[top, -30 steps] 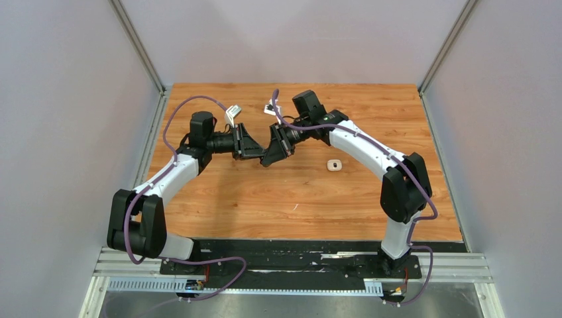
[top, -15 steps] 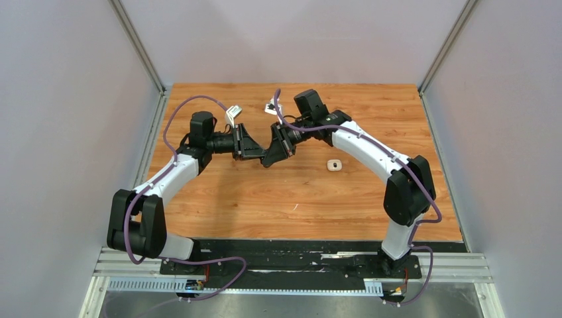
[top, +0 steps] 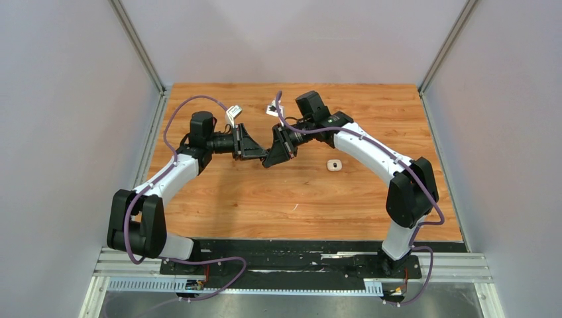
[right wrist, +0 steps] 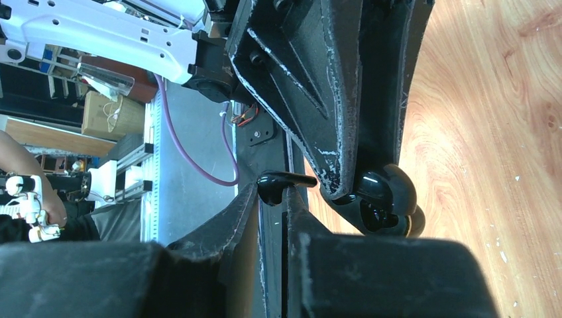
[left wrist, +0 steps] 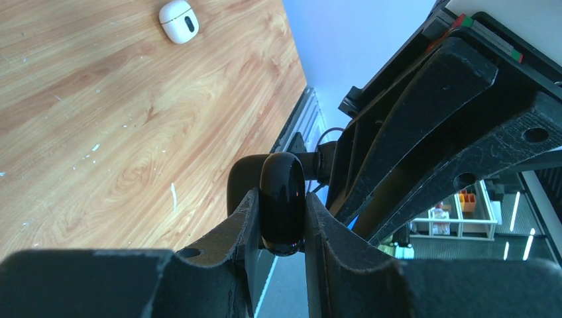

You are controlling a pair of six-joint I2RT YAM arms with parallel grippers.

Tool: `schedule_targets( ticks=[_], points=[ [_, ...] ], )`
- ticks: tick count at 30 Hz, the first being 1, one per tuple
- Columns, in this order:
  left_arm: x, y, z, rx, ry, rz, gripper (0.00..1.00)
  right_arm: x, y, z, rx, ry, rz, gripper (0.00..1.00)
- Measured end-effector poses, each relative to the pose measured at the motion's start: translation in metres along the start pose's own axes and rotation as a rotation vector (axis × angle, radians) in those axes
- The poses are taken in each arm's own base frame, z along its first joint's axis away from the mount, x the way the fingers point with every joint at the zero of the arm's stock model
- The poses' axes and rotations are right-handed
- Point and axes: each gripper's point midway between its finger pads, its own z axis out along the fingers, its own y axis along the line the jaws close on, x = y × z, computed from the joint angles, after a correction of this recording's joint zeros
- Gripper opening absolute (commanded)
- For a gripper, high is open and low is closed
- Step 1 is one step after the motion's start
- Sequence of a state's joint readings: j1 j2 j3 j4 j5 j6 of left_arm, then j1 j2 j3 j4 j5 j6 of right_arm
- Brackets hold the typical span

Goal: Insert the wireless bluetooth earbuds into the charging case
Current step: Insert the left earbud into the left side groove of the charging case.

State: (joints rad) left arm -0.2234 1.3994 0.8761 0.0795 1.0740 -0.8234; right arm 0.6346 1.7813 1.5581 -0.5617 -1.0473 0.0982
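Left wrist: my left tool (left wrist: pixel 281 207) pinches the black case (left wrist: pixel 282 189). Right tool (right wrist: pixel 272 194) pinches a black earbud (right wrist: pixel 278 180) just beside it; white case (top: pixel 335 165) sits apart on table (top: pixel 265 199).

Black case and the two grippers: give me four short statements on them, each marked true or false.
1. The left gripper is shut on the black case. True.
2. The right gripper holds nothing. False: it pinches a black earbud.
3. The white case lies on the table, apart from both grippers. True.
4. The black case lies beside the white case on the table. False: it is clamped between the left gripper's fingers.
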Motion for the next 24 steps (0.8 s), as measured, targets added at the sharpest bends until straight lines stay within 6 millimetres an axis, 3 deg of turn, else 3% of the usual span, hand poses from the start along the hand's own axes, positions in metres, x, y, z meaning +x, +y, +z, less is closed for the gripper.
schedule_targets(
  ticks=[18,24],
  points=[
    [0.001,-0.005,-0.001,0.026,0.010,0.009,0.00,-0.001,-0.010,0.000,0.040,-0.004,-0.052,0.01],
    [0.001,-0.006,-0.001,0.025,0.009,0.003,0.00,0.001,-0.011,0.000,0.040,-0.001,-0.058,0.06]
  ],
)
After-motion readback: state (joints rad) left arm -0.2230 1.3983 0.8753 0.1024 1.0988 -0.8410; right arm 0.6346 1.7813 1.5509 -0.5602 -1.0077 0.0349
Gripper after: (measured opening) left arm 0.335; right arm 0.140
